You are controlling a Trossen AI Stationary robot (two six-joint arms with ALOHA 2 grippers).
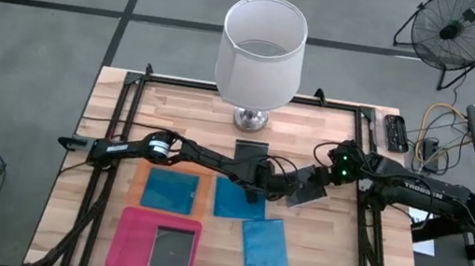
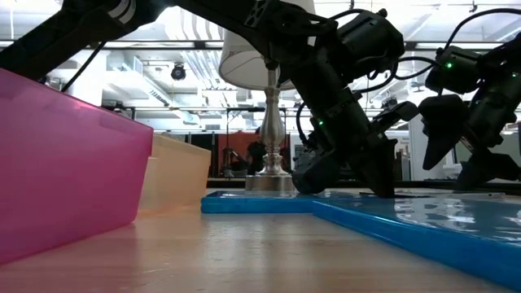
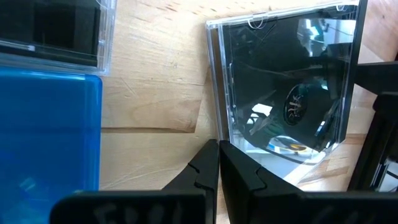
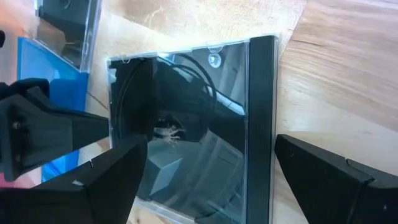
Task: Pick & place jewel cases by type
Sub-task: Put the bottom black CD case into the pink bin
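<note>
A clear jewel case with a dark inlay [image 1: 309, 193] [image 3: 286, 81] [image 4: 199, 124] lies on the wooden table right of centre. My left gripper [image 1: 259, 188] [image 3: 217, 155] is shut, with its tips at that case's edge. My right gripper [image 1: 317, 184] [image 4: 211, 138] is open, a finger on either side of the case; in the low view the right gripper [image 2: 464, 155] hangs a little above the table. Another dark case [image 1: 251, 151] lies by the lamp base. Blue cases lie at the middle [image 1: 240, 199], the near side [image 1: 265, 248] and in the orange tray [image 1: 170, 189]. My left gripper has its shut fingertips [image 3: 214, 152] at the clear case's side edge, near a corner [image 3: 225, 140]. They come slanting down from the table's left side. The case lies on the table. Whether the tips press on the edge or only stand at it, I cannot tell.
A pink tray [image 1: 133, 231] at the near left holds a dark case [image 1: 173, 251]. An orange tray [image 1: 137, 189] stands behind it. A white-shaded lamp [image 1: 261, 52] stands on its metal base [image 1: 252, 118] at the far middle. A remote [image 1: 395, 133] lies at the far right.
</note>
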